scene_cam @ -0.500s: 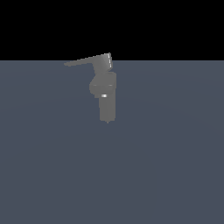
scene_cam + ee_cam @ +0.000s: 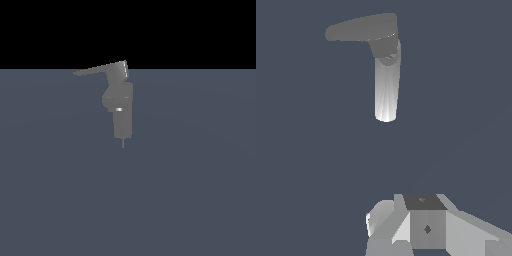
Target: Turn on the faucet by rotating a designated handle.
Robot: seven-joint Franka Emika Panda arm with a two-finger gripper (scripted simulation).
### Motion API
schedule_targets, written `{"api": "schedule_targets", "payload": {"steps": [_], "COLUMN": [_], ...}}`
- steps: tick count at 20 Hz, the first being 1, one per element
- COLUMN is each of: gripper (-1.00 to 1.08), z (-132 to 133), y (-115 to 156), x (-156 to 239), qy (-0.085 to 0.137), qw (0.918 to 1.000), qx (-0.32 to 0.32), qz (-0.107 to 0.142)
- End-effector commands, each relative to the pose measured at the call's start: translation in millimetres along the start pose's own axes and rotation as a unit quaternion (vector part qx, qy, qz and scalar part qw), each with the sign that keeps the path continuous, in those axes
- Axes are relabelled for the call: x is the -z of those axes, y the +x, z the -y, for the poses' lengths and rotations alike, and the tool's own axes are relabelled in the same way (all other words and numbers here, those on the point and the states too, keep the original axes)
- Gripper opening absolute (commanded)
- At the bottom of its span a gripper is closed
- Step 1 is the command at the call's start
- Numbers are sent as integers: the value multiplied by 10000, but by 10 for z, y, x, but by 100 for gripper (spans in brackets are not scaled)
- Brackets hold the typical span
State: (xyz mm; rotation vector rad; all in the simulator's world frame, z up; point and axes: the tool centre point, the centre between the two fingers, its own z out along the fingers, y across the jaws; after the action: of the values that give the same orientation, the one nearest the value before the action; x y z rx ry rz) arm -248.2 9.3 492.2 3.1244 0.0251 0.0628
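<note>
Handle, a long thin flat grey lever (image 2: 97, 69), projects from the blocky cap of the small matte grey upright faucet (image 2: 120, 107) toward the exterior view's left, tapering to a point. Flat dark blue-grey floor (image 2: 200, 200) spreads around the faucet. The white robot gripper (image 2: 426, 227) sits well apart, touching nothing; whether its jaws are open cannot be told.

One small matte grey faucet (image 2: 121, 107) with an upright cylindrical body stands on the dark blue-grey floor (image 2: 200, 190). One long thin flat grey handle (image 2: 95, 69) projects sideways from the faucet's blocky top cap. One white robot gripper (image 2: 426, 227) appears, well apart from the faucet.
</note>
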Motion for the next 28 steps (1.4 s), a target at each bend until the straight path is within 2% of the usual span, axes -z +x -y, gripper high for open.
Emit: {"api": "schedule_targets", "payload": {"steps": [1,9,18,23,28], "gripper": [-100,-100,-100,-100,-100], "z": [36,42,102,158,222], "y": [4,79,372,634,923], "x": [3,2,-20,-69,-154], "qy": [8,72,286,429,530], "qw": [10000,9999,9968,9905,9796], "qx": [47,-121,-724,-1269,-1873], "qz": [0,32,175,325,500]}}
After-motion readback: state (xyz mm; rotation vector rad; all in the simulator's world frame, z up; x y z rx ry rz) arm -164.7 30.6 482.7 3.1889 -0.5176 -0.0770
